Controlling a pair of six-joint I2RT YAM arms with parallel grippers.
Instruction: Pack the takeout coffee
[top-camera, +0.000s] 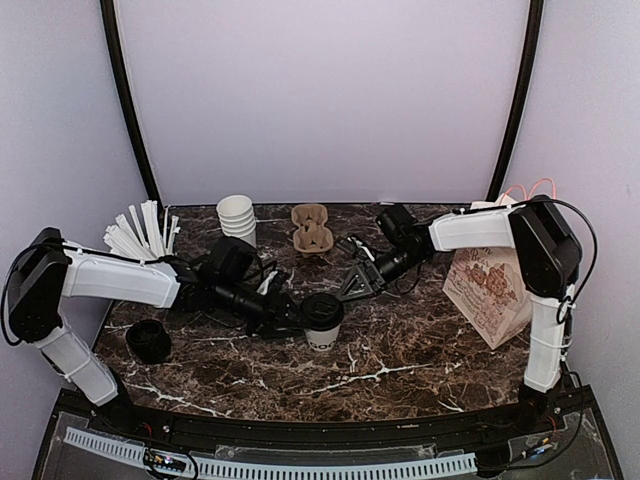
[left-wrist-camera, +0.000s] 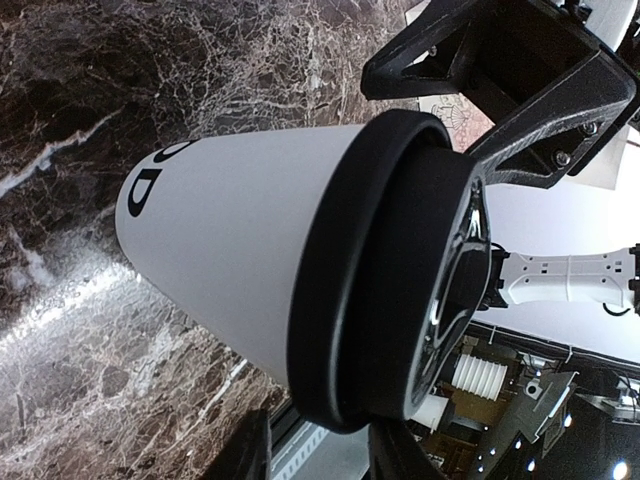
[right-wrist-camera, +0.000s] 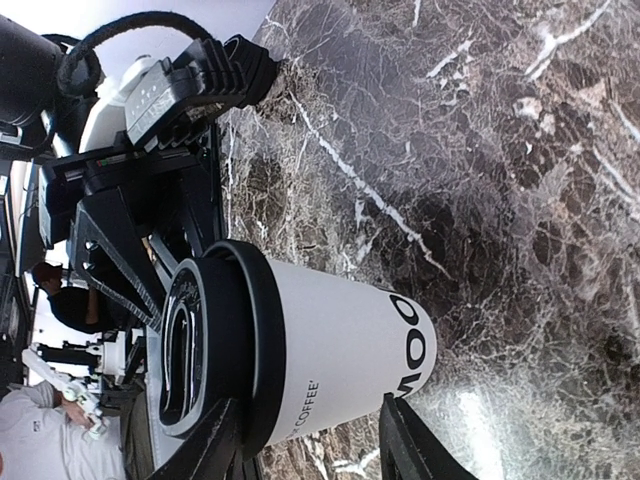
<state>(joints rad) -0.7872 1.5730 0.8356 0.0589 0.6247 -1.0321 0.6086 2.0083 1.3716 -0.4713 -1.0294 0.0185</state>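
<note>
Left pincer (top-camera: 296, 318), tips indistinct, beside takeout coffee (top-camera: 323, 326)

From my desk I count one lidded coffee cup (top-camera: 323, 322) mid-table and one stack of white cups (top-camera: 238, 218) at eleven o'clock — rims too close together to number. There is one cardboard carrier (top-camera: 311, 228) at twelve, one paper bag (top-camera: 490, 285) at three, one round black piece (top-camera: 148, 341) at eight, and one bunch of straws (top-camera: 140, 232) at ten.

The takeout coffee (top-camera: 322, 322) stands between left end effector (top-camera: 291, 314) and right end effector (top-camera: 354, 284).
</note>
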